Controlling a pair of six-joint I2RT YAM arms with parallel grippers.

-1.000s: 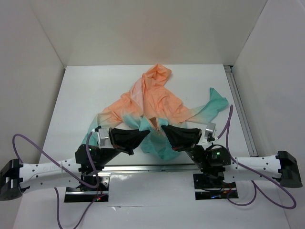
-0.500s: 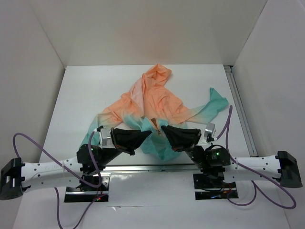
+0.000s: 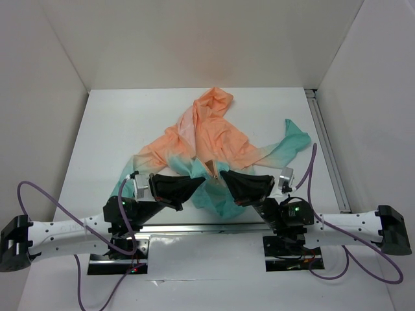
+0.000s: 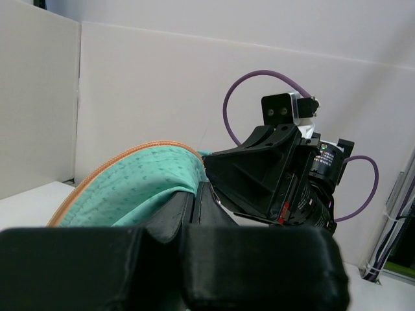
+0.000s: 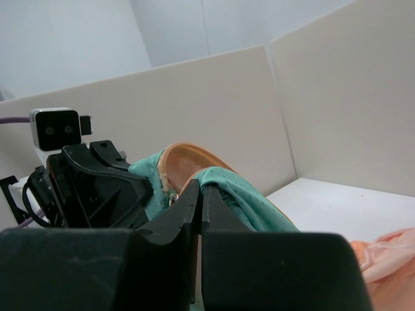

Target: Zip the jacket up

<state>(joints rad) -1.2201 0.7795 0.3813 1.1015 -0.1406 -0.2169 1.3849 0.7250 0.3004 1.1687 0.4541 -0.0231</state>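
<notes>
Top view: left claw (image 3: pixel 200 182) and right claw (image 3: pixel 224 174) point at each other, tips near, over the near hem of the jacket (image 3: pixel 211 133). Each is closed on teal cloth, one on either side of the zipper tape (image 3: pixel 211 168). The jacket lies crumpled mid-table (image 3: pixel 110 116) with its hood at the far end. It is peach-orange over hood and shoulders and fades to teal at the hem. One teal sleeve end is flung right; the other trails left beside the left arm.

Left wrist: left claw (image 4: pixel 194 204) has its fingers pressed together, pinching a lifted fold of the teal jacket (image 4: pixel 139 184). The cloth is thin and dimpled, edged by orange zipper tape (image 4: pixel 97 172) arching over the fold. The right claw's black body sits just beyond, with a purple cable (image 4: pixel 259 81) looped above it.

Right wrist: right claw (image 5: pixel 198 194) is clamped narrow on the teal jacket (image 5: pixel 243 194), where orange zipper tape (image 5: pixel 194 152) curves over the top. More peach cloth lies low right. The left claw's body faces it, close.
</notes>
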